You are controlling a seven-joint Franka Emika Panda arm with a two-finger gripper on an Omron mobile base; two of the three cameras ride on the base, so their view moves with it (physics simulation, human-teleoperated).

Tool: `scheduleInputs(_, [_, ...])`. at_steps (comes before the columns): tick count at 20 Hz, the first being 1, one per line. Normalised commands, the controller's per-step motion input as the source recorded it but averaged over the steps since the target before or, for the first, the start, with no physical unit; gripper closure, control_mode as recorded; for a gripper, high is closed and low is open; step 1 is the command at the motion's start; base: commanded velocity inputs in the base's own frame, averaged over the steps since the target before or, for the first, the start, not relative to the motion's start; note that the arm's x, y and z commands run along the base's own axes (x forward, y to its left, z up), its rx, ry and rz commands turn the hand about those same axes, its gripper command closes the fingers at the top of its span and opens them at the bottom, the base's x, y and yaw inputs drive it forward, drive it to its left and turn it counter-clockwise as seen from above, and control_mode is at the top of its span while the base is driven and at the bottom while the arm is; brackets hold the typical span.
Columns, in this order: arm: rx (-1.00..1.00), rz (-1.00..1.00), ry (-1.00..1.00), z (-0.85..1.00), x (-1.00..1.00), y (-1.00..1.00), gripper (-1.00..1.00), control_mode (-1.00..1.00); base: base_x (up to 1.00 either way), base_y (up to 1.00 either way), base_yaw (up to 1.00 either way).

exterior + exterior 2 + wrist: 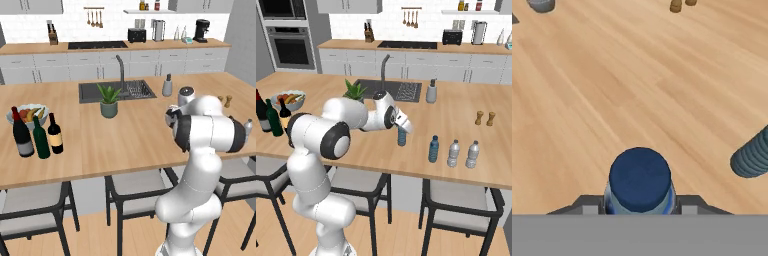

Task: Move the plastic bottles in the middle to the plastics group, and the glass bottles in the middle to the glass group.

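Near the counter's front edge, I am gripping a blue plastic bottle (640, 182) in my gripper (640, 204), jaws pressing both sides under its cap. It is standing upright, long axis vertical. Beside it is standing the second blue bottle (433, 149), then the grey-clear pair (463, 154); wooden shakers (485, 118) are sitting farther back.

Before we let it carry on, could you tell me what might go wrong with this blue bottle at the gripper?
The gripper sits high on the blue bottle, at its cap, so it could tilt or slip when lifted. On the way to the grey bottles, it might knock the other blue bottle standing just before them.
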Motion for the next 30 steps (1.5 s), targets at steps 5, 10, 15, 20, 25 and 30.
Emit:
scheduleInputs(5, [0.17, -0.25, -0.08, -0.01, -0.46, -0.86, 1.00, -1.00, 0.00, 0.00, 0.00])
scheduleInputs(10, [0.01, -0.22, -0.02, 0.02, -0.30, -0.23, 1.00, -1.00, 0.00, 0.00, 0.00])
scheduleInputs(15, [-0.06, -0.19, 0.07, 0.00, 0.00, 0.19, 1.00, -1.00, 0.00, 0.00, 0.00])
scheduleInputs(20, [-0.03, -0.07, 0.16, -0.03, 0.00, 0.11, 1.00, -1.00, 0.00, 0.00, 0.00])
scheduleInputs(25, [0.06, -0.04, 0.10, 0.00, 0.00, -0.27, 1.00, -1.00, 0.00, 0.00, 0.00])
scheduleInputs(30, [0.03, -0.02, 0.00, 0.00, 0.07, -0.21, 1.00, -1.00, 0.00, 0.00, 0.00])
